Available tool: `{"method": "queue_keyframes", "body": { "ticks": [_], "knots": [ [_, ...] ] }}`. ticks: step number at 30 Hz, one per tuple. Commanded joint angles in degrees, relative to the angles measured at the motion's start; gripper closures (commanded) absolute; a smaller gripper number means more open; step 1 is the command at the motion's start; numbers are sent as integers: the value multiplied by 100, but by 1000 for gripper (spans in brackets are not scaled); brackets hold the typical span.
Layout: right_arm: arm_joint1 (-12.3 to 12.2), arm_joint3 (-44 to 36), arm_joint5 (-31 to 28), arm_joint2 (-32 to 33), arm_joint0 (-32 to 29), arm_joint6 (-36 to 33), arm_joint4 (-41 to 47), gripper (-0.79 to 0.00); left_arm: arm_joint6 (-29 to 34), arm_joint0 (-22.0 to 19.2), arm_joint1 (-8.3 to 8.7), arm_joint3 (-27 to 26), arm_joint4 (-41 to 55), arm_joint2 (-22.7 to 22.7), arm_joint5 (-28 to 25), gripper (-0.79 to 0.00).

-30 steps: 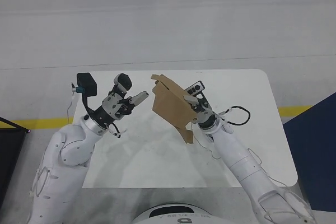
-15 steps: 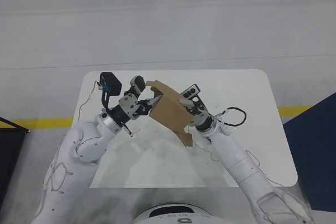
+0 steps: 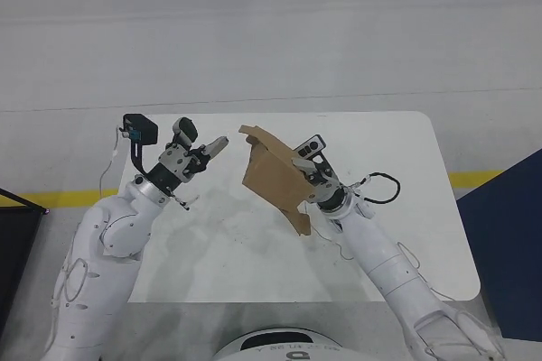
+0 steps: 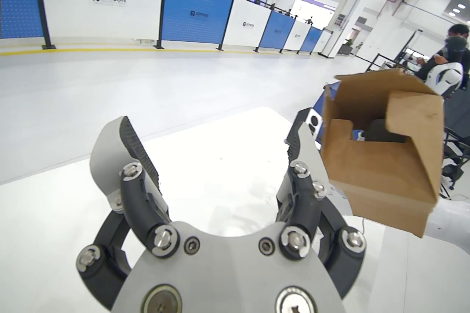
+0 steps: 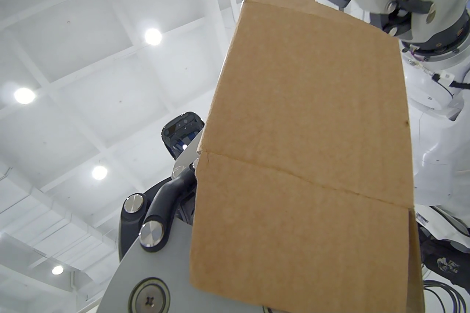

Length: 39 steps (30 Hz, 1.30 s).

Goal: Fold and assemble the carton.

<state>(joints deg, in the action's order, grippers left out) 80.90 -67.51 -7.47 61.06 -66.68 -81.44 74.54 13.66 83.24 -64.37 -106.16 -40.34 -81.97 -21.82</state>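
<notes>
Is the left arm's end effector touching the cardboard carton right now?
Apart. The top view shows a strip of bare table between the left end effector and the carton.

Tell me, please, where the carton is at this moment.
In the top view the carton is held by the right tool above the white table; the open left tool is near it on the robot's left, not touching.

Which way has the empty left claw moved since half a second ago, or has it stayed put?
Yes, it moved. The left claw, open, has pulled back from the carton toward the table's left edge, leaving a gap between them.
</notes>
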Motion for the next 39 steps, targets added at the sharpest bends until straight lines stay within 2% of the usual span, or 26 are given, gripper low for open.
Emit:
{"method": "queue_keyframes", "body": {
  "ticks": [1, 5, 9, 14, 20, 23, 27, 30, 33, 36, 39],
  "knots": [
    [12, -10, 16, -22, 15, -1, -25, 0, 108, -108, -17, 80, -13, 85, 281, -785],
    [29, -11, 15, -33, 37, 15, -85, 0, 521, -434, -50, 58, 98, 400, 384, -785],
    [40, 3, -8, -2, 31, 37, -97, 0, 651, -635, -78, -63, 83, 682, 236, -785],
    [40, -7, -87, 92, -58, 38, -76, 0, 665, -592, -65, -180, 102, 738, -178, -785],
    [44, -71, -67, 143, -119, 50, -107, 0, 721, -547, -52, -199, -33, 719, -170, -785],
    [47, -99, -42, 159, -133, 50, -122, 0, 653, -524, -40, -190, -109, 599, -106, -785],
    [43, -93, -53, 231, -164, 46, -128, 0, 455, -320, 14, -258, -408, 165, -99, -785],
    [37, -76, -48, 294, -194, 37, -123, 0, 415, -79, 61, -335, -223, -217, -323, -785],
    [34, -49, -7, 313, -204, 58, -178, 0, 387, 54, 83, -349, 204, -559, -295, -785],
    [36, -20, 68, 275, -192, 96, -295, 0, 558, -36, 93, -388, 447, -676, -129, -785],
    [44, -13, 115, 239, -182, 118, -360, 0, 671, -216, 89, -524, 330, -532, -82, -785]
  ]
}}
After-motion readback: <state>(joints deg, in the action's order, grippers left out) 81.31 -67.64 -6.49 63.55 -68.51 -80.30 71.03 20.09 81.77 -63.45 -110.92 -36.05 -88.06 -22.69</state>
